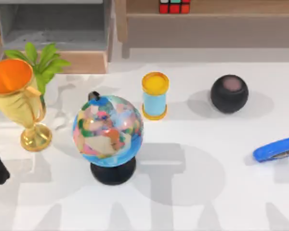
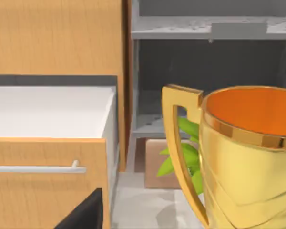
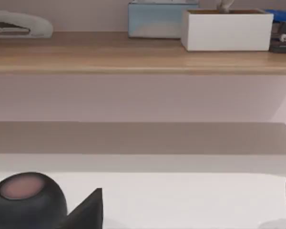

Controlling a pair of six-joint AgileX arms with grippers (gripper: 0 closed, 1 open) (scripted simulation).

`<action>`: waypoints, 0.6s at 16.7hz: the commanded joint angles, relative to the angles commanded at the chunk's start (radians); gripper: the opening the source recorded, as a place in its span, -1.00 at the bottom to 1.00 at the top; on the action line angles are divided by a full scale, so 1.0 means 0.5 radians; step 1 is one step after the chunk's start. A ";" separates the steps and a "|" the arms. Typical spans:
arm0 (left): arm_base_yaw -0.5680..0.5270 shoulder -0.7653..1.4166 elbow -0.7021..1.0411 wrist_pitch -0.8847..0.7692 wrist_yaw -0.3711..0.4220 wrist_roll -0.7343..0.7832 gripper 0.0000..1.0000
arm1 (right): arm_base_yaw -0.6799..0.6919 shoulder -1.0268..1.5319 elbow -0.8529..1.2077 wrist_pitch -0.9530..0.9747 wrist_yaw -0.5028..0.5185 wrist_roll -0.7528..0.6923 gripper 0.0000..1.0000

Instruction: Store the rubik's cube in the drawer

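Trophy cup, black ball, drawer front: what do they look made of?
Trophy cup: looks like polished gold-coloured metal, with bright highlights on the handle; the inside is orange.
Black ball: matte, maybe rubber or plastic; dull sheen, a pale pinkish patch on top.
Drawer front: wood-grain panel with a thin pale bar handle.

globe point(image 1: 108, 132), gold trophy point(image 1: 17, 103), black ball point(image 1: 229, 93), perhaps stapler point(image 1: 276, 149)
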 joint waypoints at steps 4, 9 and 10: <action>-0.032 0.061 0.056 0.054 -0.035 -0.009 1.00 | 0.000 0.000 0.000 0.000 0.000 0.000 1.00; -0.266 0.577 0.520 0.403 -0.298 -0.050 1.00 | 0.000 0.000 0.000 0.000 0.000 0.000 1.00; -0.332 0.742 0.651 0.496 -0.371 -0.054 1.00 | 0.000 0.000 0.000 0.000 0.000 0.000 1.00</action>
